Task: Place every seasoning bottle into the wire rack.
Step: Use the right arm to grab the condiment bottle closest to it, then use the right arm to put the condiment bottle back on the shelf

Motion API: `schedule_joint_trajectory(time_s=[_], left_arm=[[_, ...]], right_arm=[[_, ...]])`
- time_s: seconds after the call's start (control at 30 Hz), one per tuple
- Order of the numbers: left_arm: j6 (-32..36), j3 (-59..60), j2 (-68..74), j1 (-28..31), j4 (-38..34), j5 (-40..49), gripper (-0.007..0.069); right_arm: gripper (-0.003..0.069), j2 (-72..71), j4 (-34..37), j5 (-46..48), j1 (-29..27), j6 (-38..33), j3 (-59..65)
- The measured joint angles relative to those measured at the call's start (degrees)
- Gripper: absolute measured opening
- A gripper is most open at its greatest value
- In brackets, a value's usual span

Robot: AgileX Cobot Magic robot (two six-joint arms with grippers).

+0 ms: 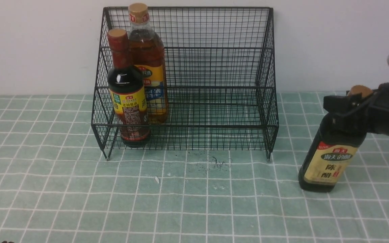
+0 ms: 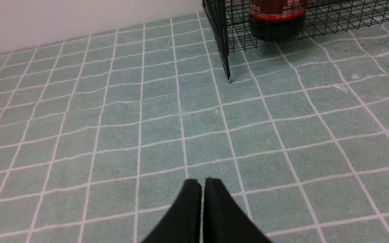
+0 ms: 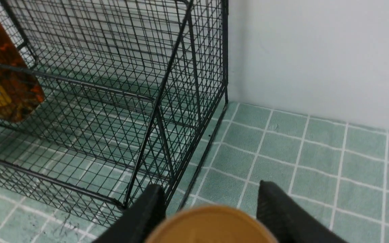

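Observation:
The black wire rack [image 1: 214, 67] stands against the back wall. At its left end are two seasoning bottles: an amber one with a tan cap [image 1: 149, 50] on the upper step and a dark one with a red neck wrap [image 1: 128, 101] in front of it. A third bottle, dark with a tan cap [image 1: 329, 162], leans to the right of the rack with its base on the cloth. My right gripper [image 1: 349, 104] is shut on its neck, a finger either side just below the cap [image 3: 211, 226]. Low over bare cloth left of the rack, my left gripper [image 2: 203, 182] is shut and empty.
A green checked cloth [image 1: 194, 202] covers the table, with a white wall close behind. The rack's right side wall [image 3: 194, 101] stands close beside my right gripper. The rack's front left foot [image 2: 227, 76] is ahead of my left gripper.

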Motion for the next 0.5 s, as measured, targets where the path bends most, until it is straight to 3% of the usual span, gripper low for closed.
schedule_joint_trajectory(time_s=[0.5], left_arm=[[0.0,0.0,0.0,0.0,0.0,0.0,-0.0006]], right_arm=[[0.0313,-4.6,-4.69,-11.95,2.19,10.11,-17.53]])
